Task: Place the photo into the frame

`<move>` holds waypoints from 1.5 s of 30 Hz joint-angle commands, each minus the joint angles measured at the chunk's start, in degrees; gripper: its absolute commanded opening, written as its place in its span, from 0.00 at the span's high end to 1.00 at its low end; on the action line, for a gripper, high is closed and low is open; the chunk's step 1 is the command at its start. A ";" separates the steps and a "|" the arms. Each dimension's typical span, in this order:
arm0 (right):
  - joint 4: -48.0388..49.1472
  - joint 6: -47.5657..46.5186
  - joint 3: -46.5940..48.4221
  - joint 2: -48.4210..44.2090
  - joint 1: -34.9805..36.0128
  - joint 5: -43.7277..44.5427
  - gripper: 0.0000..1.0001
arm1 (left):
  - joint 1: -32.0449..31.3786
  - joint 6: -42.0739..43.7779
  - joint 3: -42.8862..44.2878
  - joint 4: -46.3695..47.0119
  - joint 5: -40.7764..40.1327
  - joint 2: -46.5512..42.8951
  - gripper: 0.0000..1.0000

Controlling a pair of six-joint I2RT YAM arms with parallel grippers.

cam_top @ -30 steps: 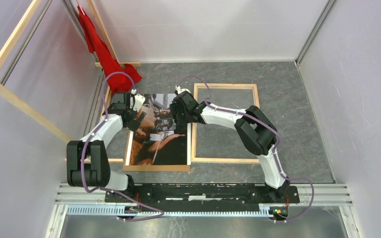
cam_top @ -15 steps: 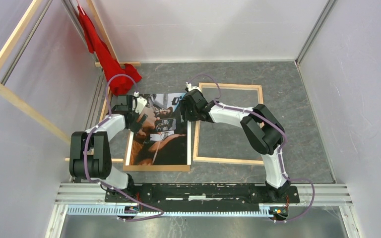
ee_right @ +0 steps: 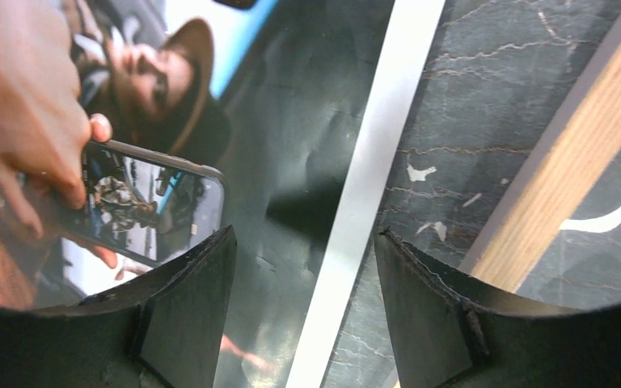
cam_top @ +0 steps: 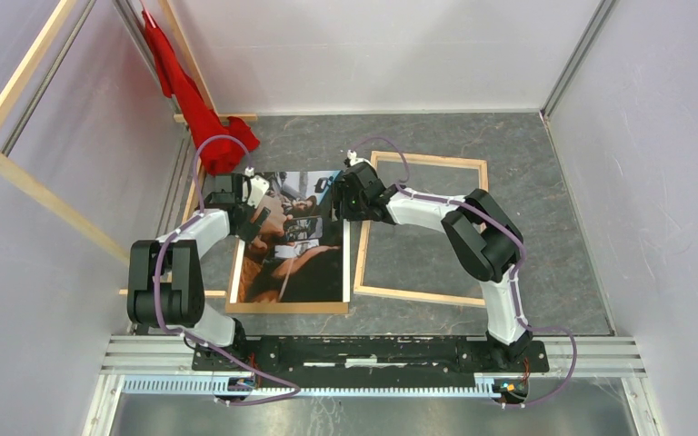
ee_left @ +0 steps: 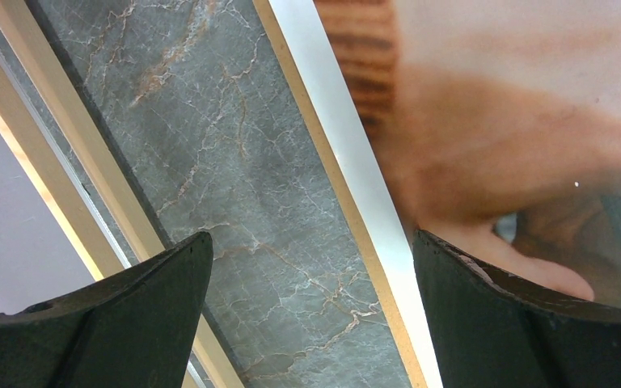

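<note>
The photo [cam_top: 293, 243] lies face up on the brown backing board [cam_top: 286, 308], left of centre on the grey table. The frame [cam_top: 423, 295] lies flat to its right, pale wood face up, slightly tilted. My left gripper [cam_top: 256, 218] is open and empty at the photo's left edge; in the left wrist view [ee_left: 311, 238] it straddles the board's edge [ee_left: 321, 162], one finger over the photo [ee_left: 493, 121]. My right gripper [cam_top: 340, 198] is open and empty over the photo's upper right edge; in the right wrist view [ee_right: 306, 233] it straddles the photo's white border [ee_right: 364, 202], with the frame's rail [ee_right: 566, 186] just right.
A red cloth [cam_top: 191, 100] hangs at the back left corner. Long pale wooden beams [cam_top: 18, 91] stand inside the left wall. A wooden strip [ee_left: 73, 153] runs along the table's left side. White walls close in the table on three sides.
My right gripper has moved right, from over the picture to the photo's right edge. The frame has shifted right and turned a little. My left gripper has lowered slightly.
</note>
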 commanded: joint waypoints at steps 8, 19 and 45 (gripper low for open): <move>5.70 6.63 -3.05 -1.26 -0.19 -8.36 0.31 | -0.20 1.02 -1.02 -0.20 2.80 3.06 0.00; 6.39 6.41 -4.91 -7.12 0.07 -7.44 0.33 | -0.67 1.17 -0.92 -0.22 2.86 4.01 0.00; 16.75 10.11 -7.28 -7.09 -1.54 -15.02 0.82 | -0.80 2.50 0.99 -4.13 2.97 1.59 0.00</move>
